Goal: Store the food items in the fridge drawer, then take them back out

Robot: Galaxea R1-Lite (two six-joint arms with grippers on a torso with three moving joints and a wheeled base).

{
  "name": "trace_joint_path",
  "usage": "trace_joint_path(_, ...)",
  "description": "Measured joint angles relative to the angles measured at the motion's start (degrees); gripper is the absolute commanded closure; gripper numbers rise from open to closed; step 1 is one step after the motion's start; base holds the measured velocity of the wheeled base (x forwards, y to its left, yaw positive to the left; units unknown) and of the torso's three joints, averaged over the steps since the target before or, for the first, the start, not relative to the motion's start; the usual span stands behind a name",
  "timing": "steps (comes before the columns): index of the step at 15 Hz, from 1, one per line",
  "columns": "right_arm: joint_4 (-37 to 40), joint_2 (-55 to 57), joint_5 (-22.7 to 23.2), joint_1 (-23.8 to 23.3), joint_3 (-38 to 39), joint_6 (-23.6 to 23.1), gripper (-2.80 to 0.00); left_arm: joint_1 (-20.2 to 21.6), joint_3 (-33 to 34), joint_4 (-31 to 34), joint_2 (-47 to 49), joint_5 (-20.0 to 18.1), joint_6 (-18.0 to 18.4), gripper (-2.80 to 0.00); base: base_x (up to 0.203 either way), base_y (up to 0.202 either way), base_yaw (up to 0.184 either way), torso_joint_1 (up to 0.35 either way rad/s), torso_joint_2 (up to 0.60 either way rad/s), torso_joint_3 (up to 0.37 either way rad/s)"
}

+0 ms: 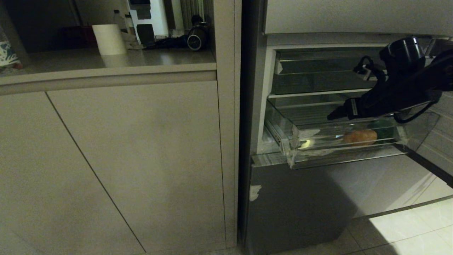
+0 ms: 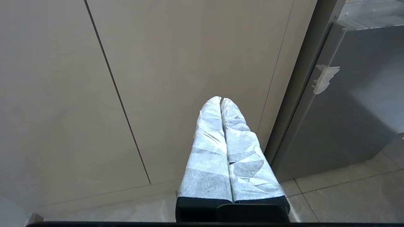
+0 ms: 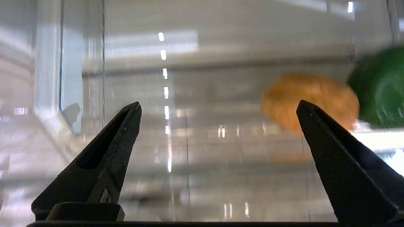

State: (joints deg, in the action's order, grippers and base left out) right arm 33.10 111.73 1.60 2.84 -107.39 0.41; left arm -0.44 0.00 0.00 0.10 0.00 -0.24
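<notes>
The fridge drawer [image 1: 339, 158] stands pulled out of the open fridge, clear-walled with white sticker scraps on its front. Inside it lie the food items: an orange-brown piece [image 1: 360, 137] and, just beyond it, a dark-green lump [image 1: 384, 129]. My right gripper [image 1: 335, 114] reaches in from the right and hangs over the drawer's middle. In the right wrist view the right gripper [image 3: 218, 105] is open and holds nothing, over the drawer's ribbed floor [image 3: 189, 157]. The orange-brown piece [image 3: 311, 101] sits just past one fingertip, with the green lump [image 3: 378, 88] beside it. My left gripper [image 2: 221, 100] is shut and empty, parked low before the cabinet.
A shallower clear tray [image 1: 318, 76] sits above the drawer. The grey lower fridge front [image 1: 300, 198] is below it. Beige cabinet doors [image 1: 141, 159] fill the left, under a counter with a paper roll [image 1: 109, 39]. Tiled floor [image 1: 407, 230] lies at the lower right.
</notes>
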Motion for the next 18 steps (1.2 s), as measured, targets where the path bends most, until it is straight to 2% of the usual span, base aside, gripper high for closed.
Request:
trace_joint_path(4,9.04,-1.73,-0.37,0.05,-1.93,0.38,-2.8,-0.02,0.0,0.0,0.0,0.0,0.0,0.0,0.0,0.0,0.0,0.0,0.0,0.0)
trace_joint_path(14,20.49,-5.1,-0.76,-0.63,-2.04,0.45,-2.8,-0.02,0.0,0.0,0.0,0.0,0.0,0.0,0.0,0.0,0.0,0.0,0.0,0.0)
trace_joint_path(18,22.13,-6.99,-0.69,-0.92,-1.44,0.36,-2.8,0.0,0.0,0.0,0.0,0.0,0.0,0.0,0.0,0.0,0.0,0.0,0.0,0.0)
